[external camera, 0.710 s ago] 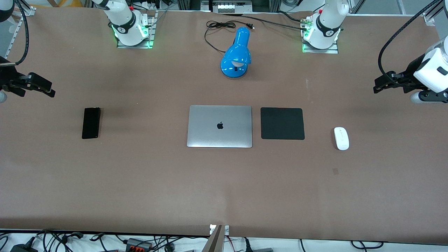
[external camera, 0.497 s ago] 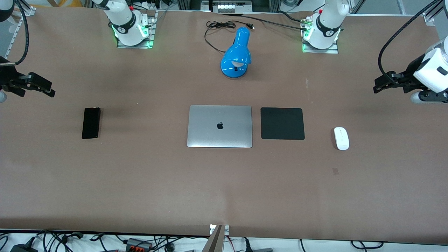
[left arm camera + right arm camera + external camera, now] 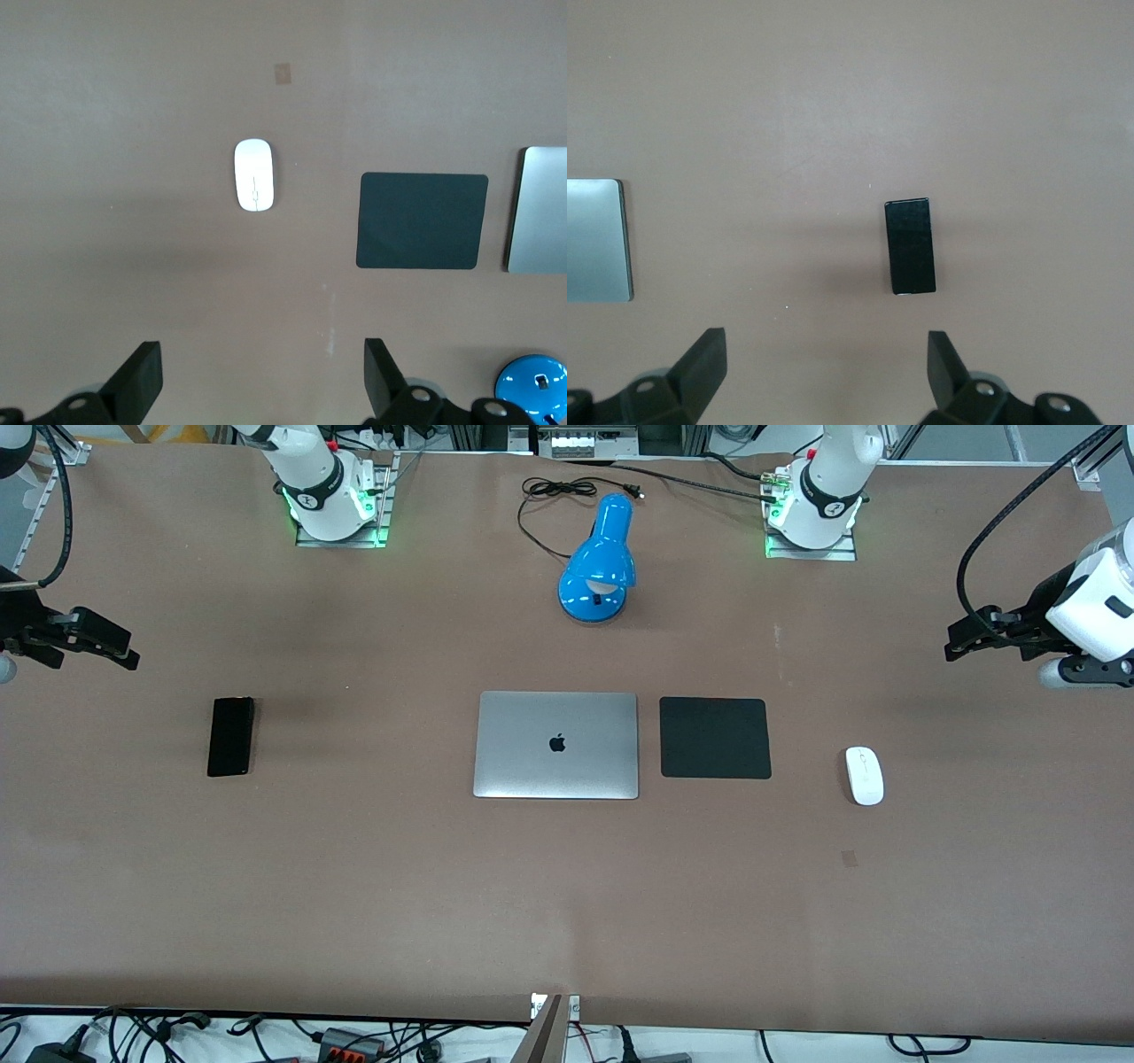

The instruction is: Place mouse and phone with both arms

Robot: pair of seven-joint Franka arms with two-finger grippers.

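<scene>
Front view: both arm bases, blue desk lamp (image 3: 598, 567) with loose cord; wrist views omit bases.

Right tool (image 3: 106, 642) up over tabletop (image 3: 354, 886) at right arm's end, fingers (image 3: 700, 367) wide apart, empty.

Phone (image 3: 230, 736): slim, black, glossy, flat on tabletop, toward right arm's end.

Closed silver laptop (image 3: 556, 745) mid-tabletop; black square mouse pad (image 3: 715, 738) just beside.

Mouse (image 3: 864, 775): white, oval, thin centre line, apart from pad, toward left arm's end.

Left tool (image 3: 970, 638) over that end, fingers (image 3: 376, 372) wide apart, empty.

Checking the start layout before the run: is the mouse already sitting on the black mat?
No. The white mouse lies on the bare table, apart from the black mat, toward the left arm's end.
</scene>
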